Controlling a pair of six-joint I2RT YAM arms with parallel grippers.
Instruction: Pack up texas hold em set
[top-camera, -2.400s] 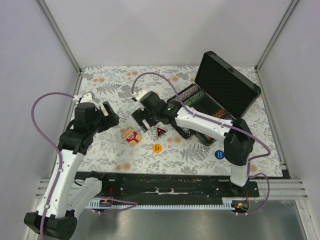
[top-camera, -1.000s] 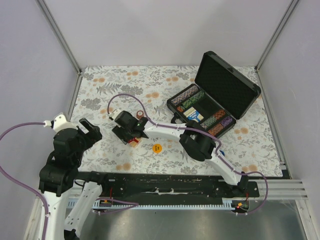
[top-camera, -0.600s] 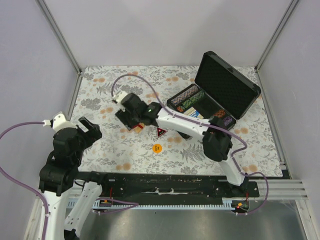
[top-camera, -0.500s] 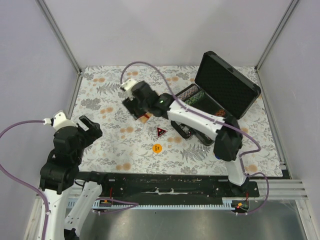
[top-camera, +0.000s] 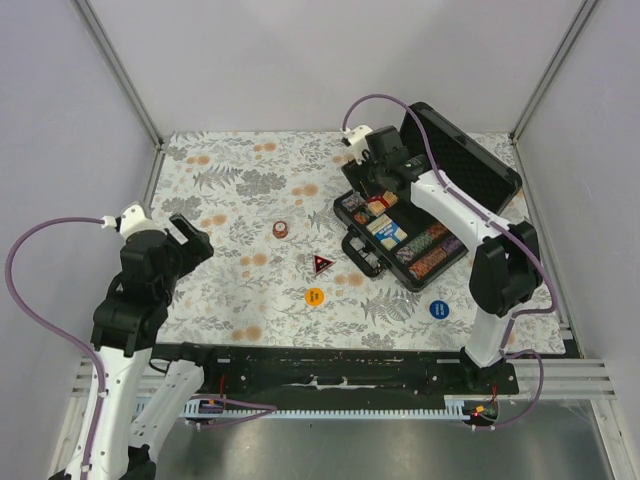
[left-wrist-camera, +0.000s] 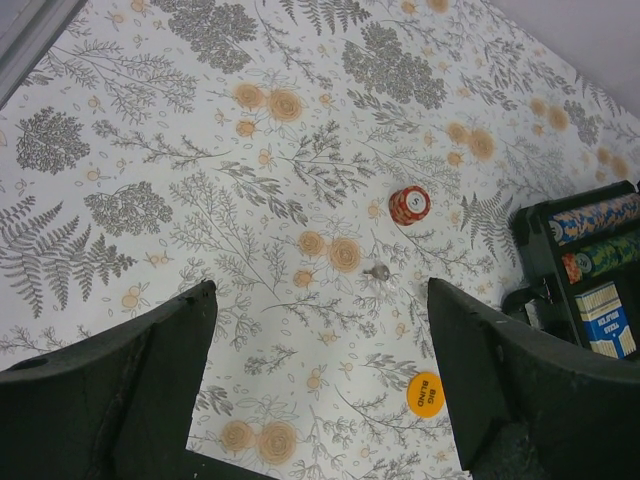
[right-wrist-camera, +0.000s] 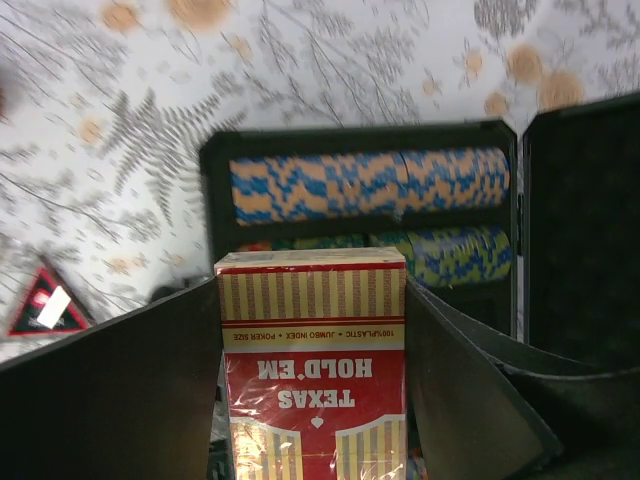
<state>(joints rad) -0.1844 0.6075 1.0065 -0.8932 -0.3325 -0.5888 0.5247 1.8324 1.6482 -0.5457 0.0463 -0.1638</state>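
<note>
Right now my right gripper (top-camera: 374, 190) pinches the red Texas Hold'em card deck (right-wrist-camera: 312, 370) between its fingers, just above the chip rows (right-wrist-camera: 365, 185) of the open black case (top-camera: 455, 175). My left gripper (left-wrist-camera: 320, 290) hangs spread wide over the floral tablecloth (left-wrist-camera: 150, 130), with the reddish chip stack (left-wrist-camera: 409, 205) ahead of it.

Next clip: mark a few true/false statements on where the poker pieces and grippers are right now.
1. The right gripper holds the red deck. True.
2. The blue deck is in the case. True.
3. The case is shut. False: it stands open.
4. The left gripper holds the chips. False: it is open and empty; the chips sit on the table.
5. The blue disc is in the case. False: it lies on the table.
</note>
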